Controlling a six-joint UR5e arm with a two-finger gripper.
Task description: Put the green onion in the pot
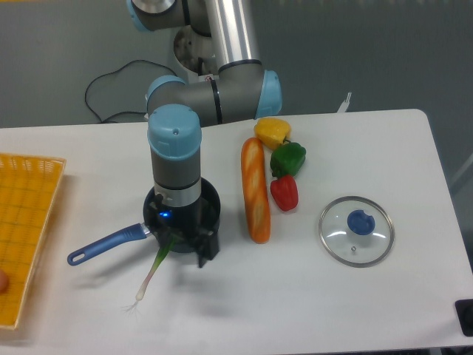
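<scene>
The pot, a small dark saucepan with a long blue handle, stands left of centre on the white table. My gripper hangs low over the pot's front rim, and its body hides most of the pot. The green onion slants down and to the left from below the jaws. Its green end is at the pot's rim. Its white rooted bulb is at the table surface in front of the handle. The gripper is fully open.
A long baguette lies right of the pot. Beside it are a yellow pepper, a green pepper and a red pepper. A glass lid with a blue knob lies further right. A yellow basket is at the left edge.
</scene>
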